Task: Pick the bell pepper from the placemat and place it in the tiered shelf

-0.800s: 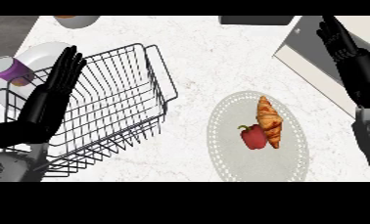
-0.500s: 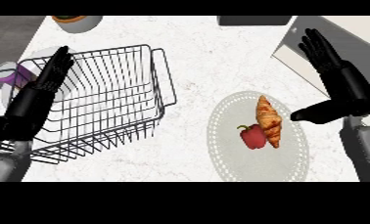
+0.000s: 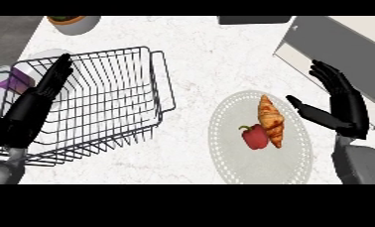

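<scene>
I find the bell pepper (image 3: 254,137) on the placemat (image 3: 238,164) at lower centre-right, stem toward upper left, touching the croissant (image 3: 272,120). My right hand (image 3: 343,109), spread and holding nothing, hangs just to its right. It is much nearer than the open left hand (image 3: 31,112) by the tiered shelf (image 3: 110,102).

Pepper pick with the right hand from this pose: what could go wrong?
1. The croissant lies between the open right hand and the bell pepper, seemingly touching it; the fingers may knock or catch the croissant instead.
2. The pepper is rounded, so it might roll on the placemat when touched.
3. The wire shelf has a raised rim; a low carry could clip it.
</scene>
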Robot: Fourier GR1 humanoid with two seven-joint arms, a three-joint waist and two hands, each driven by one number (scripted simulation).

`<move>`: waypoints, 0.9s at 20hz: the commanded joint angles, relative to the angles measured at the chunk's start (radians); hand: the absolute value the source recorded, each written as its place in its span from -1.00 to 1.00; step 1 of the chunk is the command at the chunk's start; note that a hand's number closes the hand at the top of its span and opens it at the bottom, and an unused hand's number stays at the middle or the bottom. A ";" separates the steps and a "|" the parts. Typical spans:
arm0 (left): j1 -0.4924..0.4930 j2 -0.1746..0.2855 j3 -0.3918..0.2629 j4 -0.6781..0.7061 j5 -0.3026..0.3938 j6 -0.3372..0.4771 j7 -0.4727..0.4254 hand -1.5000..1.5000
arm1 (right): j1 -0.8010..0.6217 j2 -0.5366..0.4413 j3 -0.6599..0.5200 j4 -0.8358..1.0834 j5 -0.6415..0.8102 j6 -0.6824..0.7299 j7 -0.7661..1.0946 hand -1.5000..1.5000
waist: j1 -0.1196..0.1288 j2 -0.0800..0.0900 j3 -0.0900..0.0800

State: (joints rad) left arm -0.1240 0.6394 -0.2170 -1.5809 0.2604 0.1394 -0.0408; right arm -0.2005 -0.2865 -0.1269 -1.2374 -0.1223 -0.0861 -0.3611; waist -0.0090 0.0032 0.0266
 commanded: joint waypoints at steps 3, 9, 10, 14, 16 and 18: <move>0.000 -0.187 -0.092 0.039 -0.020 0.093 0.025 0.00 | 0.015 0.072 -0.090 0.125 -0.119 0.096 -0.279 -1.00 | -0.006 0.011 -0.022; -0.015 -0.182 -0.078 0.062 -0.038 0.081 0.037 0.00 | 0.014 -0.089 0.052 0.102 0.013 0.265 -0.196 -1.00 | -0.014 0.007 -0.028; -0.013 -0.203 -0.091 0.004 -0.039 0.110 0.072 0.00 | 0.041 -0.117 0.064 0.104 0.033 0.297 -0.231 -1.00 | -0.014 0.003 -0.027; -0.014 -0.202 -0.085 0.005 -0.057 0.117 0.108 0.00 | 0.025 -0.148 0.113 0.021 0.103 0.255 -0.130 -1.00 | -0.019 -0.002 -0.029; 0.002 -0.208 -0.085 0.013 -0.059 0.103 0.080 0.00 | 0.029 -0.202 0.103 -0.036 0.090 0.294 -0.080 -1.00 | -0.030 -0.003 -0.030; 0.027 -0.210 -0.075 0.017 -0.055 0.101 0.072 0.00 | 0.040 -0.223 0.148 -0.096 0.139 0.288 -0.017 -1.00 | -0.038 -0.005 -0.032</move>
State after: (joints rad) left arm -0.0928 0.6033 -0.2117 -1.6189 0.1885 0.1843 0.0452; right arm -0.1690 -0.4552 -0.0190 -1.2562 -0.0308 0.1844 -0.4567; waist -0.0215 -0.0214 0.0235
